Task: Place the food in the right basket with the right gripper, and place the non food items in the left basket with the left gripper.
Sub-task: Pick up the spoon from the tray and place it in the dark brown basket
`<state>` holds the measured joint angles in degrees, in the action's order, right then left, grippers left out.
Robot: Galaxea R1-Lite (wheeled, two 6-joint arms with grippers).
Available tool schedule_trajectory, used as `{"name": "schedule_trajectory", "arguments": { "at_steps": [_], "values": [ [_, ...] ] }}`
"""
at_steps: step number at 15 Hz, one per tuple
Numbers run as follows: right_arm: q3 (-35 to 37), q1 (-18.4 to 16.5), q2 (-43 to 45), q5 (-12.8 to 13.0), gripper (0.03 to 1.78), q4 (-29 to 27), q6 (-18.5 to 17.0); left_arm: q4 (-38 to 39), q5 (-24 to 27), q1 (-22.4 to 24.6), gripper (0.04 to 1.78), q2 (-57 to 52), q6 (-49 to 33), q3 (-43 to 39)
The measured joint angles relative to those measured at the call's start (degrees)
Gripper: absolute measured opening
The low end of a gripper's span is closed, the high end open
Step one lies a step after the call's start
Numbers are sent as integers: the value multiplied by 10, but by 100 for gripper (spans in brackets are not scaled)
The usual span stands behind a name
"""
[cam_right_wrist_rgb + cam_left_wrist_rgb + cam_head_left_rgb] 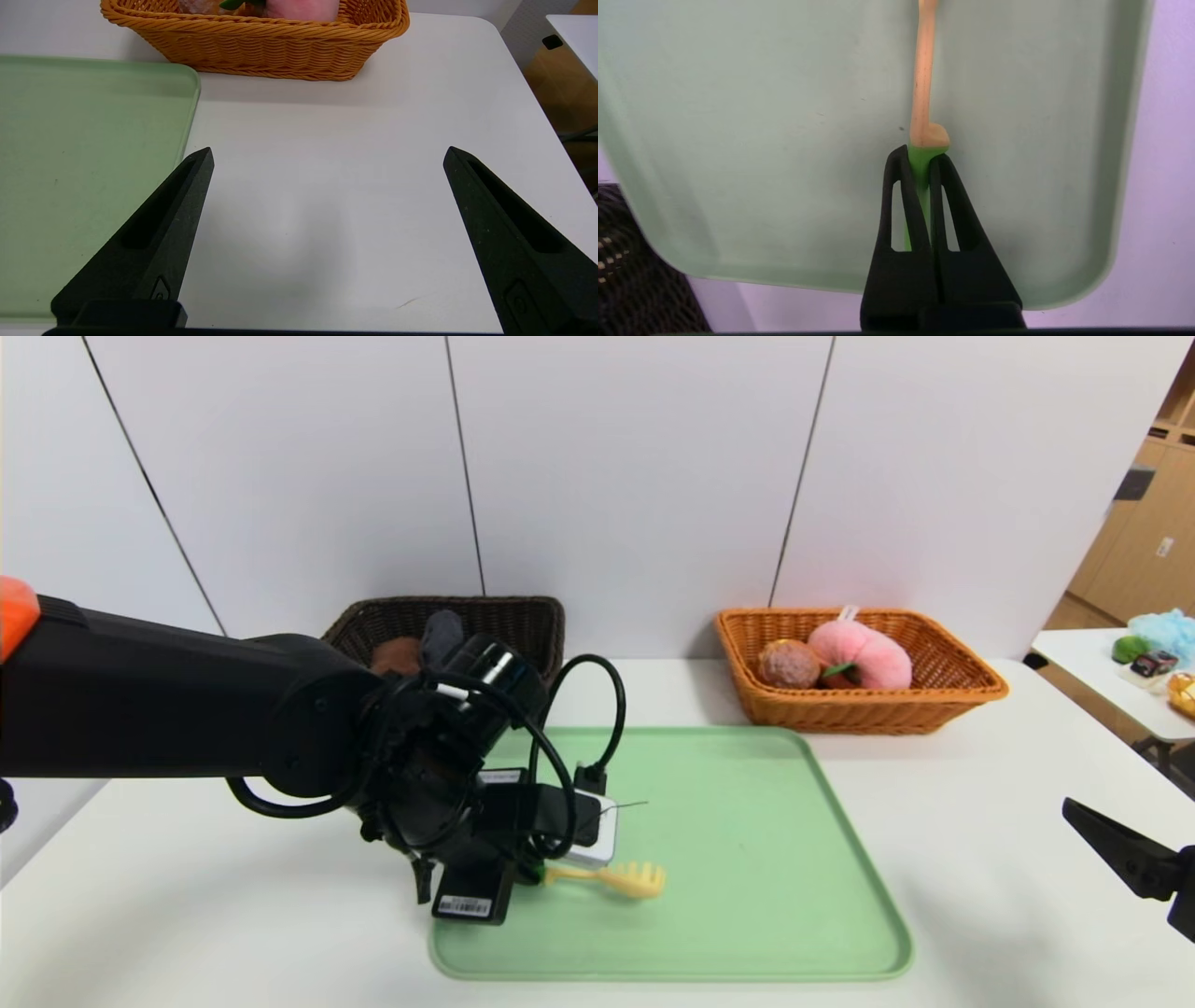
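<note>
A yellow pasta fork (621,878) with a green handle end lies on the near left part of the green tray (747,859), its toothed head pointing right. The left gripper (920,158) is clenched on that green end — in the left wrist view both black fingers (901,186) press against the green stem, just short of where the tan handle begins. The left arm reaches in from the left, low over the tray's near left corner.

Beyond the arm, at the far left of the white table (934,784), stands the dark brown basket (523,621) with a brown item and a grey one inside, partly hidden by the wrist. At the far right, just past the tray's far right corner, sits the orange basket (943,681) — it holds a pink plush peach (864,653) and a brown round piece (789,665) side by side, touching.

The right gripper (327,158) hangs over bare table to the right of the tray, near the table's near right edge, its jaws spread wide and holding nothing.
</note>
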<state>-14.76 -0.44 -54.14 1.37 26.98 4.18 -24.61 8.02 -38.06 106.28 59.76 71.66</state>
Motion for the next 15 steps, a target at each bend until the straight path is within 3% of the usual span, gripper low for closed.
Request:
{"name": "schedule_trajectory", "arguments": {
  "at_steps": [4, 9, 12, 15],
  "values": [
    [2, 0, -1, 0, 170, 0, 1, 67, 34, -1, 6, 0, -85, 89],
    [11, 0, -2, 0, 170, -1, 1, 69, 37, 20, 6, 18, -258, 299],
    [13, 0, -1, 1, 170, -1, 2, 49, 29, 54, 6, 37, -452, 377],
    [15, 0, 0, 2, 170, -1, 9, 68, -60, 90, 6, 51, -645, 381]
  ]
}}
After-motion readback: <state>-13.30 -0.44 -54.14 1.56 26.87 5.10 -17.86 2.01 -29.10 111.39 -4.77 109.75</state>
